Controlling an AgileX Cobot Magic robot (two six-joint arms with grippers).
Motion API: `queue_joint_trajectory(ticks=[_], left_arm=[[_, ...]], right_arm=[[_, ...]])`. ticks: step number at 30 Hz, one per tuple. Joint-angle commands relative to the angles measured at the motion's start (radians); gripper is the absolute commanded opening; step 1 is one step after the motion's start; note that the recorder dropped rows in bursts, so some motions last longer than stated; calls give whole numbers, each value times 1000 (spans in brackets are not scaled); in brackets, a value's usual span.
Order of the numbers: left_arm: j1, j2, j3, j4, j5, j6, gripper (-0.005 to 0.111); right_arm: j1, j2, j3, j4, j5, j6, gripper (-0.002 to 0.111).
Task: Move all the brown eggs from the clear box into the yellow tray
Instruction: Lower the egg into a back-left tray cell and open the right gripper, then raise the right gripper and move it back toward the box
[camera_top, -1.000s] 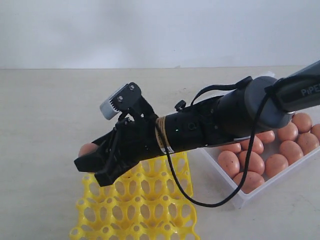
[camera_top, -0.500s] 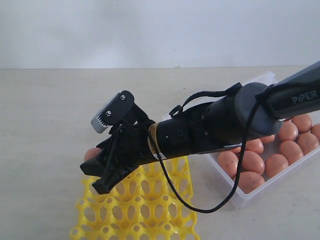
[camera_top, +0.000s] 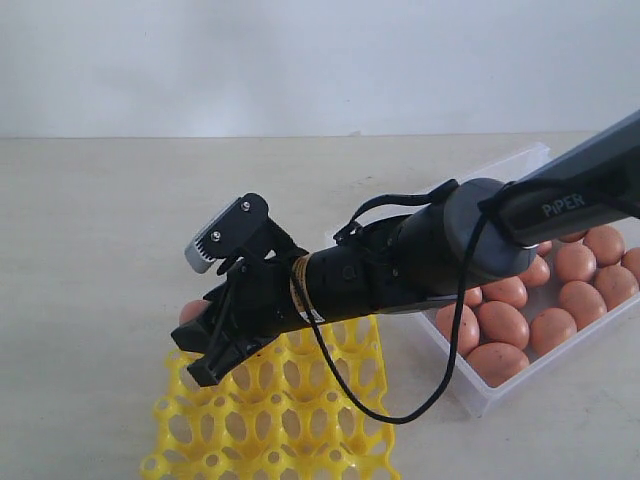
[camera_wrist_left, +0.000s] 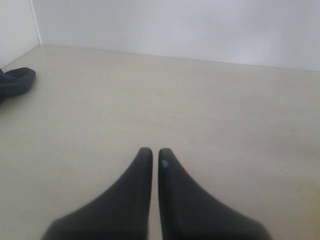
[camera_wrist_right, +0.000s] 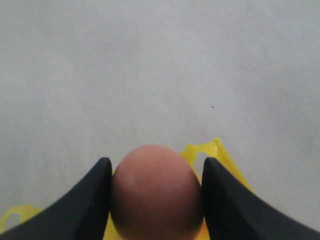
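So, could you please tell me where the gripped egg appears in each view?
Exterior view: the held egg peeks out left of centre, behind the black fingers, by the yellow tray's far edge.
Left wrist view: not in it.
Right wrist view: large, low in the picture's middle, between the fingers.
Shared landmark: the yellow tray, in exterior and right wrist views.

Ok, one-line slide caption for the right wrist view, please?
Right gripper closed on a brown egg, a corner of the yellow tray visible just beyond it.
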Motion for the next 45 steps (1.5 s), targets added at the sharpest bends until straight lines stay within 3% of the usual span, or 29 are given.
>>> queue_joint_trajectory(ticks=[1, 3, 7, 20, 24, 27, 31, 32, 37, 45], left_arm=[[-9, -3, 4, 0, -3, 4, 4], [-9, -3, 4, 0, -3, 4, 4], [-9, -3, 4, 0, -3, 4, 4], [-9, -3, 4, 0, -3, 4, 4], [-9, -3, 4, 0, -3, 4, 4], [-9, -3, 4, 0, -3, 4, 4], [-9, -3, 4, 0, -3, 4, 4], [-9, -3, 4, 0, -3, 4, 4], [-9, -3, 4, 0, -3, 4, 4], [-9, -3, 4, 0, -3, 4, 4]], right_arm=[[2, -3, -7, 8, 11, -7, 21], [2, -3, -7, 8, 9, -5, 37], [2, -3, -7, 8, -18, 1, 47], [2, -59, -7, 11, -50, 3, 47], [2, -156, -7, 3, 6, 97, 47], [2, -243, -5, -76, 92, 251, 38], [2, -363, -5, -325, 209, 433, 2], [2, -392, -5, -386, 234, 474, 0], [2, -525, -5, -549, 342, 589, 0], [2, -716, -2, -566, 655, 564, 0]])
